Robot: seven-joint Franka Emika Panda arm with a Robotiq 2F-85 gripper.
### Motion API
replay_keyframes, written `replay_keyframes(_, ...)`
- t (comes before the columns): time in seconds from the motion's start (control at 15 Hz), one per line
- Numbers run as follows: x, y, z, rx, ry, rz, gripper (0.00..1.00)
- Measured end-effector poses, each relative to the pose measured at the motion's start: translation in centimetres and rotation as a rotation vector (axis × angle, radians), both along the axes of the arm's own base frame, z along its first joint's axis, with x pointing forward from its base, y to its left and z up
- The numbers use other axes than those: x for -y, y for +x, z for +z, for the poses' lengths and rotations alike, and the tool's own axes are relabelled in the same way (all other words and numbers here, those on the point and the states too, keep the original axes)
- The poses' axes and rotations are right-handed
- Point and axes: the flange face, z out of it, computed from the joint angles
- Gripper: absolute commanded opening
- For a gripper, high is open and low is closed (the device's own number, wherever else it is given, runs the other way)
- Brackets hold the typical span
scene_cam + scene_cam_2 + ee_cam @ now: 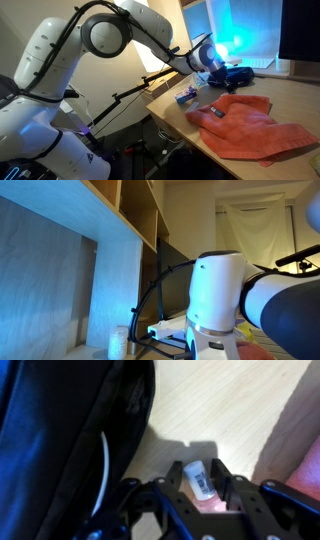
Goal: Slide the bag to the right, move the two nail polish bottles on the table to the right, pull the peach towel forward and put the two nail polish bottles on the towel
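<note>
Roughly halfway, I judge: a loose bottle (185,97) lies on the bare tabletop (290,95). A white-capped bottle (200,475) sits between the spread jaws of the pincer (203,498), unclamped, just beside the black bag (60,430). The peach towel (245,125) near the front edge carries a small dark object. The arm (110,35) rises at the picture's left, elbow high, forearm stretched rightward and low toward the bag
</note>
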Motion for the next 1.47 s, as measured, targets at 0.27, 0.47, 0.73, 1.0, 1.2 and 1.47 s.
replay_keyframes(0.27, -0.6, 0.1, 0.2, 0.003, -0.01, 0.006, 0.06)
replay_keyframes(0.47, -0.7, 0.0, 0.2, 0.004, -0.018, 0.009, 0.06)
replay_keyframes(0.73, -1.0, 0.1, 0.9, 0.04, -0.009, 0.019, 0.06)
replay_keyframes(1.0, -1.2, -1.8, 3.3, 0.193, 0.026, 0.023, 0.06)
replay_keyframes(1.2, 0.3, -4.1, 5.5, 0.301, 0.02, -0.037, 0.05)
replay_keyframes(1.47, 3.4, -6.8, 7.6, 0.393, -0.03, -0.174, 0.05)
